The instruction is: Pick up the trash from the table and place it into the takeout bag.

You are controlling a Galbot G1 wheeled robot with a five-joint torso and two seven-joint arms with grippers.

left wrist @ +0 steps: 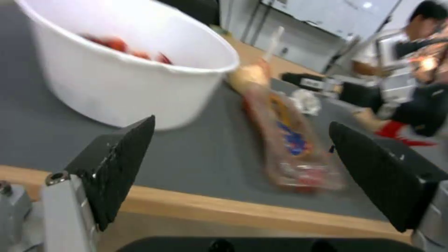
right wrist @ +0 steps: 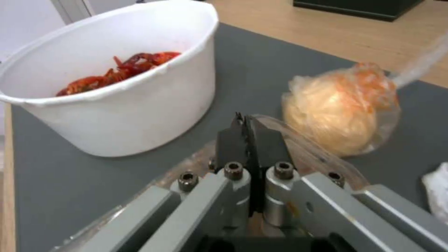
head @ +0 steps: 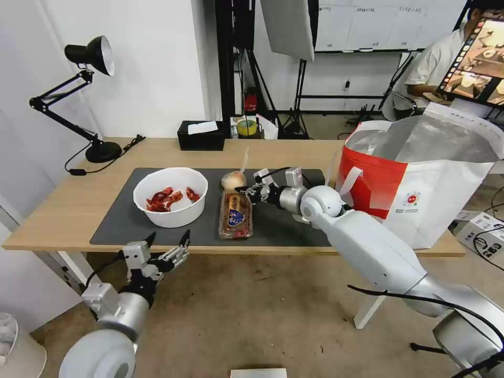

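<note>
On the table (head: 63,210), a dark mat (head: 121,226) holds the trash. A white bowl (head: 169,197) (right wrist: 117,94) of red shells stands beside a clear clamshell box (head: 235,214) (left wrist: 289,140), with a knotted bag (head: 233,180) (right wrist: 338,105) behind the box. A crumpled tissue (right wrist: 436,189) (left wrist: 306,101) lies further right. My right gripper (head: 240,190) (right wrist: 246,120) is shut at the box's far rim, and the box lies flat. My left gripper (head: 169,236) (left wrist: 240,124) hangs open just off the table's front edge, above table height, facing the bowl. The takeout bag (head: 420,178) stands open at the table's right end.
At the table's back left stands a black desk lamp (head: 89,52) with its cord. A black tissue box (head: 201,135) sits at the back edge, with a tape roll (head: 247,127) to its right. Light stands and a seated person are beyond the table.
</note>
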